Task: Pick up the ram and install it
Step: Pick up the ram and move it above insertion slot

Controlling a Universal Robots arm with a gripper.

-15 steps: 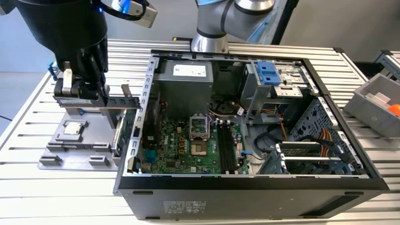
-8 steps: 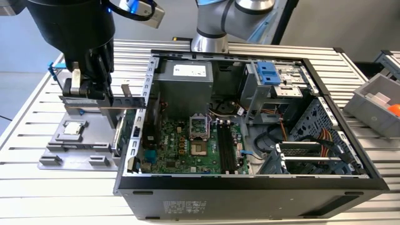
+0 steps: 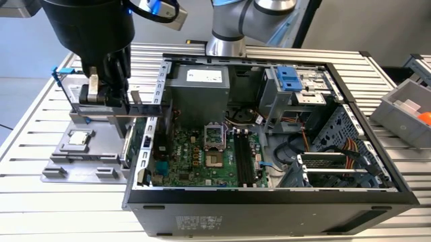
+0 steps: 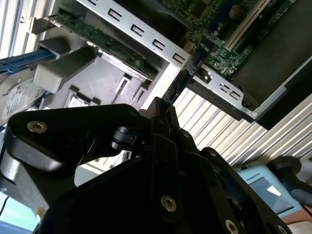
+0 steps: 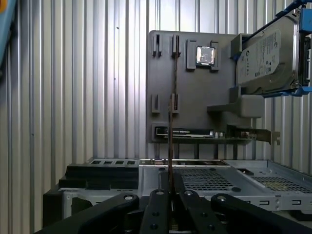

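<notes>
Open computer case (image 3: 269, 206) on slatted table (image 3: 40, 214), green motherboard (image 3: 195, 159) inside, grey holder (image 3: 74, 172) bearing processor chip (image 3: 78, 137), blue-framed hard drive (image 5: 265, 54), grey bin (image 3: 394, 115), perhaps holding something orange.

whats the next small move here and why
Probably carry the ram toward the exterior view's right, over the case: the gripper appears shut on it above the gray holder, while the memory slots lie inside the case.
</notes>
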